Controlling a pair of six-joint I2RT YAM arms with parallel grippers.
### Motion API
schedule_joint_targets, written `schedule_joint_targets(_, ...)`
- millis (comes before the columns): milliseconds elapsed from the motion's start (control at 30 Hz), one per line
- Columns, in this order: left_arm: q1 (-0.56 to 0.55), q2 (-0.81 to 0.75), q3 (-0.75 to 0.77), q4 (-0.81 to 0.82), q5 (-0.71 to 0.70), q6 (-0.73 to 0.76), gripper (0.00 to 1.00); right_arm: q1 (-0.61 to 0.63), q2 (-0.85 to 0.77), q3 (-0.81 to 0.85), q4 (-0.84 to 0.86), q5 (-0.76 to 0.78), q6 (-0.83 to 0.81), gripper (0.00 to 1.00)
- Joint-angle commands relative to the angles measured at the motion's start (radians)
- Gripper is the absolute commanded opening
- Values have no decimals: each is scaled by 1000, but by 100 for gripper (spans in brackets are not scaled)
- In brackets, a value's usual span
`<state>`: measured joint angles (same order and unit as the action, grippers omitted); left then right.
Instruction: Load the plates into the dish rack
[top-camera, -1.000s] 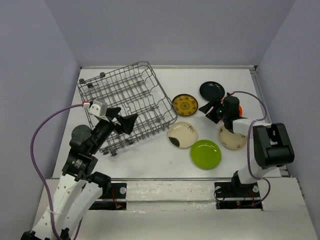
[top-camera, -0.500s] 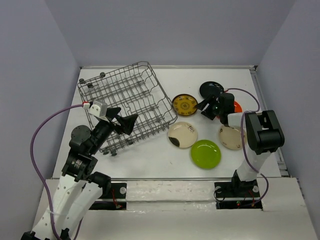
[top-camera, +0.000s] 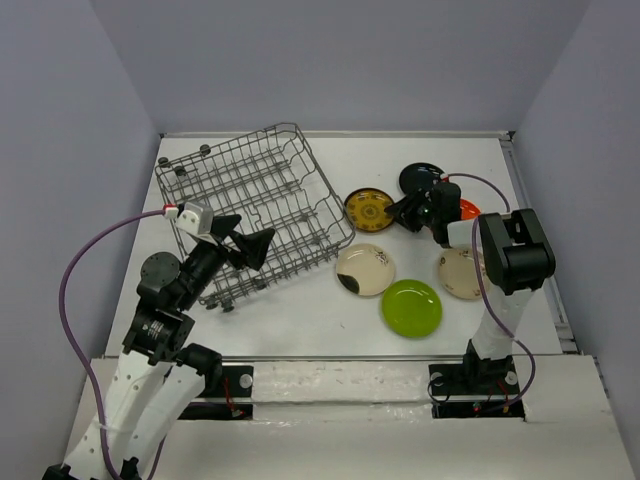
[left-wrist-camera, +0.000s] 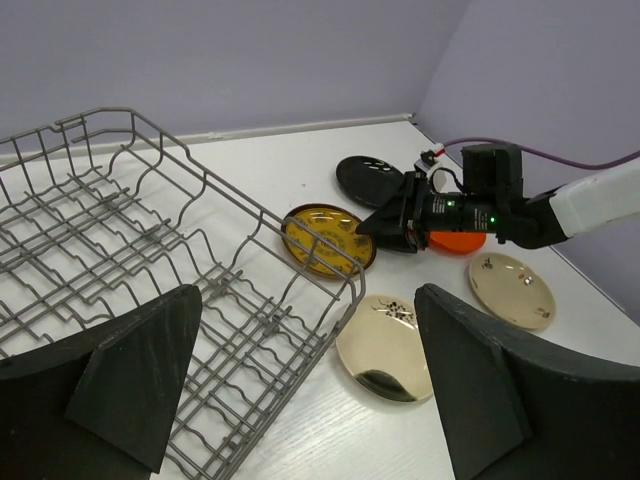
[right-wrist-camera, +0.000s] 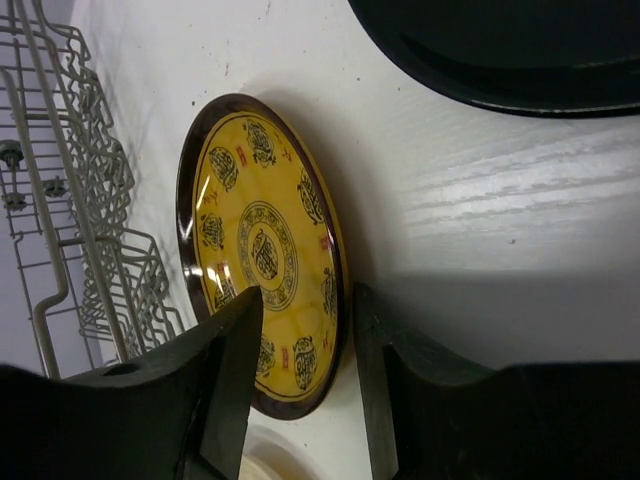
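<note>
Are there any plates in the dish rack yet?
Empty. The dish rack holds only bare wire, and the plates lie outside it on the table.

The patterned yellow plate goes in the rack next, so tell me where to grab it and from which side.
Take the yellow plate by its raised rim on the edge away from the rack, coming low from the right. It lies flat, so only the rim offers a hold, and the rack stands close to the opposite edge. The open right gripper sits at that rim.
</note>
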<state>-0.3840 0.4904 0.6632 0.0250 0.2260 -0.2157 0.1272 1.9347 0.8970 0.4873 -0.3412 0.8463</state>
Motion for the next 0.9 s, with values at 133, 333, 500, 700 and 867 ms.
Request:
schedule_joint_targets(133, 8, -26, -2, 52, -22, -17, 99, 20, 66, 48, -56, 34, 0, 30)
schedule_joint_targets(333, 7, -36, -4, 52, -20, -17, 99, 29, -29, 23, -98, 148, -24, 7)
schedule_joint_targets(500, 5, -44, -2, 53, -30, -22, 99, 51, -211, 39, -209, 330, -113, 7)
schedule_joint_targets(700, 4, -59, -2, 52, -56, -31, 99, 146, -387, 163, -380, 655, -316, 7)
schedule_joint_targets(867, 4, -70, 1, 46, -103, -34, 99, 328, -379, 385, -542, 928, -499, 7)
